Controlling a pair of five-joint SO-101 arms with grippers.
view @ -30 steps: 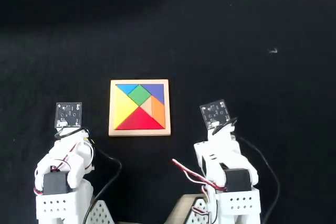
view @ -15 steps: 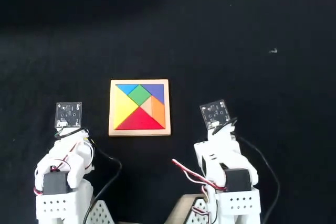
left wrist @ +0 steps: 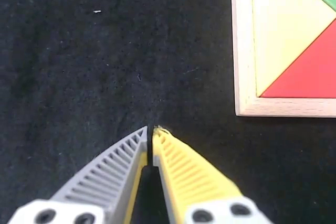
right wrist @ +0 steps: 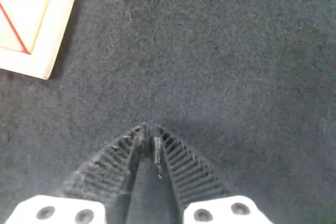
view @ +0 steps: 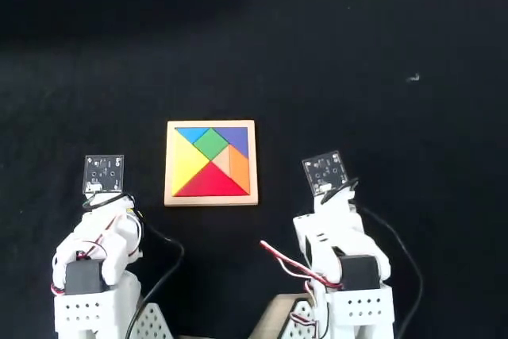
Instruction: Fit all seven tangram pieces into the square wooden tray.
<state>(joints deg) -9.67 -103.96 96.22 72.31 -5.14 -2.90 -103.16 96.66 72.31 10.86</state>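
Left gripper (left wrist: 151,129) and right gripper (right wrist: 148,127) closed on nothing; I'd take the stiff, light tray (left wrist: 241,45) ahead by its rim

The square wooden tray (view: 211,199) lies flat on the black cloth — all seven tangram pieces (view: 209,163) fitted flush inside.

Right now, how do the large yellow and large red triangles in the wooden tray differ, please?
The large yellow triangle has its long side against the square wooden tray's left wall; the large red triangle has its own against the wall nearest the arms. Colour differs: yellow against red. Both lie flat, look equal in size and share an edge.
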